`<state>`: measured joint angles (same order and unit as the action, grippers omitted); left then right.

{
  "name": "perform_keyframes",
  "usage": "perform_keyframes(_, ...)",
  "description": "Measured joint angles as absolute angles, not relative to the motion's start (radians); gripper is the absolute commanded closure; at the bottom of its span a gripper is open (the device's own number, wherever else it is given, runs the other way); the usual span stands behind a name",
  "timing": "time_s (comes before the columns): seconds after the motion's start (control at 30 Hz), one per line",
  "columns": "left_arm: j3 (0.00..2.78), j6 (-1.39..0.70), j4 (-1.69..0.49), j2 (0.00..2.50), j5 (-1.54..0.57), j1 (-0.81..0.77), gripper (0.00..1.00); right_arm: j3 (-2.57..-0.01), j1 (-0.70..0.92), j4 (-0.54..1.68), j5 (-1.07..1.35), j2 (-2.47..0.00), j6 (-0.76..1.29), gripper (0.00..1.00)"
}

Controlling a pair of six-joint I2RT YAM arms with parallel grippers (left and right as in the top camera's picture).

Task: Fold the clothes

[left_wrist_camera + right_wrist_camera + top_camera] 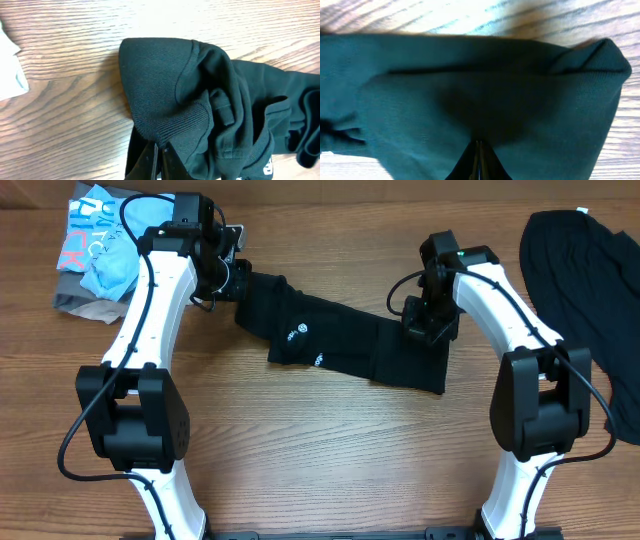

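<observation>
Currently black T-shirt [330, 348] lies as a long strip on the table [330, 470]; left end effector [232, 275] clamped on collar end, right end effector [428, 328] clamped on opposite end, probably to bring ends together

Bare tabletop [330, 450] lies open in front, between the two arm bases, and can be crossed freely. The middle is barred by a black garment [340, 350] stretched from the left arm [160, 290] to the right arm [510, 310]. A narrower bare strip is seen behind it. The far-left corner is taken by a light-blue and grey pile [100, 250], the right edge by a black heap [590, 270].
</observation>
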<state>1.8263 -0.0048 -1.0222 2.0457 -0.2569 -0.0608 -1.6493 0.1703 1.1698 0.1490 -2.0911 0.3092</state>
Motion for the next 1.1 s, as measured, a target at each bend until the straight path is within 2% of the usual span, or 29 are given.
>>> perform_keyframes(0.23,1.838,0.0,-1.072,2.023,-0.21,-0.032,0.96,-1.643,0.138,1.169,0.191,-2.091,0.288,0.96)
perform_keyframes(0.53,1.985,0.029,-1.17,2.014,-0.186,0.004,0.96,-1.637,0.138,1.12,0.251,-2.091,0.268,0.96)
perform_keyframes(0.77,1.995,0.033,-1.166,2.006,-0.181,-0.067,0.96,-1.55,0.138,1.017,0.378,-2.091,0.241,0.96)
perform_keyframes(1.1,1.995,0.036,-1.148,2.006,-0.186,-0.207,0.96,-1.53,0.146,0.989,0.474,-2.091,0.216,0.96)
